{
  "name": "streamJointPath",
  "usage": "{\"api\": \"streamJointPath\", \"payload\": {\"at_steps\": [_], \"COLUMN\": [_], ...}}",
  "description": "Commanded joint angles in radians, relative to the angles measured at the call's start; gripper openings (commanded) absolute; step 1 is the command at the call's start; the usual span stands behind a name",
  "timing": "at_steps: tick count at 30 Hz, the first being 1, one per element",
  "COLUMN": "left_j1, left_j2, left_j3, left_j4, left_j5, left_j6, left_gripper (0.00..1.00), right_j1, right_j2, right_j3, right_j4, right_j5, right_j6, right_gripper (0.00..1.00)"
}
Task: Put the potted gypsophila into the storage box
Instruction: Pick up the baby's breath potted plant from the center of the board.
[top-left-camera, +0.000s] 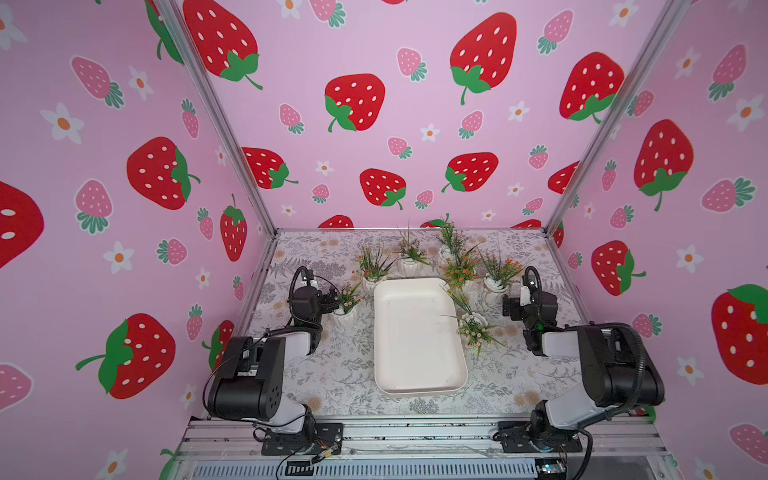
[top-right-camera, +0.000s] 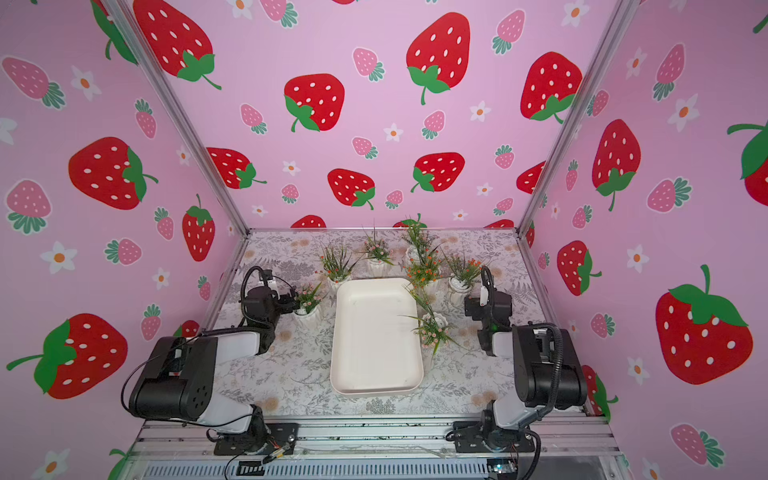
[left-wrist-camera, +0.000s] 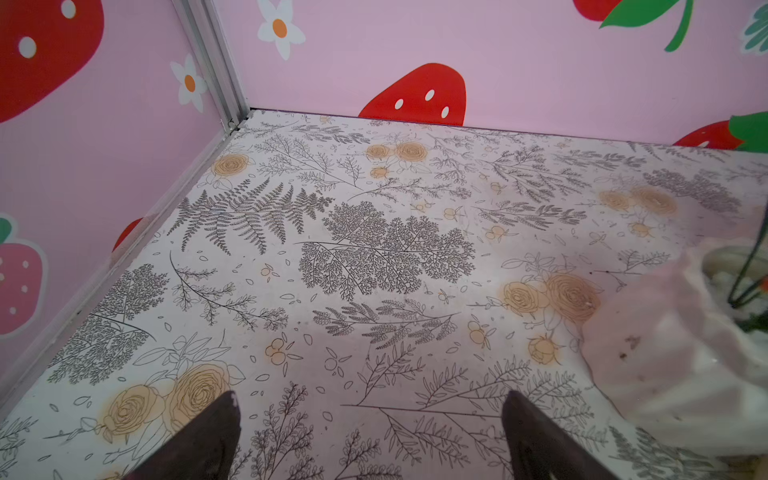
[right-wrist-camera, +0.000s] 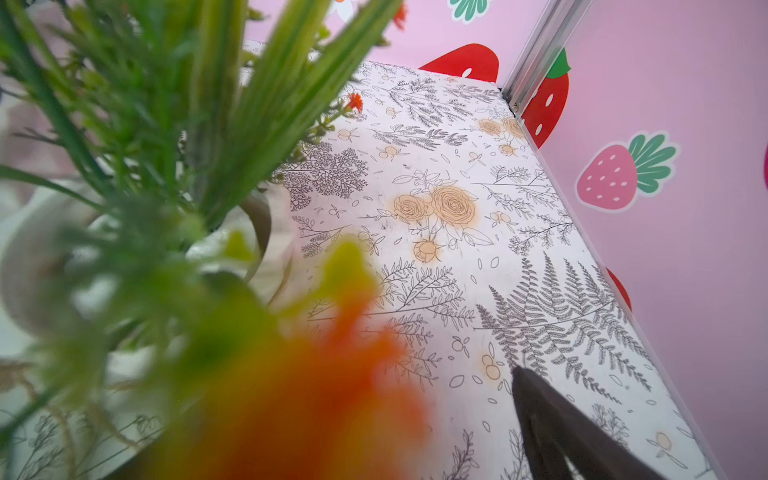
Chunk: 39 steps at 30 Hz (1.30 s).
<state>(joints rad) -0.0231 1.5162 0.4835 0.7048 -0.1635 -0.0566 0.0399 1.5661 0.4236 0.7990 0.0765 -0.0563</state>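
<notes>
Potted gypsophila (top-left-camera: 409, 266) all round the storage box (top-left-camera: 415, 332), left gripper (left-wrist-camera: 370, 395) and right gripper (top-left-camera: 505, 307) wide open, both empty

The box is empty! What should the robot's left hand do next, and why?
Probably swing the left gripper toward the nearest potted gypsophila so the pot sits between its open jaws. The storage box holds nothing yet, and that pot is off to the side, not between them.
</notes>
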Motion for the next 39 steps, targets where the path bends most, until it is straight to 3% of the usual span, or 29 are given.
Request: {"api": "streamJointPath", "payload": {"at_steps": [1, 28, 31, 33, 36, 39], "left_j1": [0.005, 0.019, 0.010, 0.006, -0.027, -0.057], "left_j2": [0.009, 0.002, -0.090, -0.186, -0.358, -0.512], "left_j3": [0.018, 0.022, 0.072, 0.057, 0.008, 0.052], "left_j4": [-0.042, -0.047, -0.202, -0.217, -0.189, -0.372], "left_j5": [0.018, 0.036, -0.034, -0.070, -0.118, -0.138], "left_j6": [0.012, 0.004, -0.012, -0.003, 0.009, -0.075], "left_gripper": [0.99, 0.99, 0.99, 0.99, 0.99, 1.00], "right_j1": [-0.007, -0.008, 0.012, 0.041, 0.081, 0.092], "right_j2": [0.007, 0.006, -0.046, -0.143, -0.327, -0.501], "right_j3": [0.023, 0.024, -0.011, -0.019, 0.038, 0.118], "right_j4": [0.008, 0.003, 0.038, -0.020, -0.269, -0.584], "right_j5": [-0.009, 0.025, 0.099, 0.162, 0.240, 0.210], "right_j6": [0.004, 0.018, 0.021, 0.007, 0.059, 0.211], "right_gripper": [0.99, 0.99, 0.97, 0.95, 0.95, 0.90]}}
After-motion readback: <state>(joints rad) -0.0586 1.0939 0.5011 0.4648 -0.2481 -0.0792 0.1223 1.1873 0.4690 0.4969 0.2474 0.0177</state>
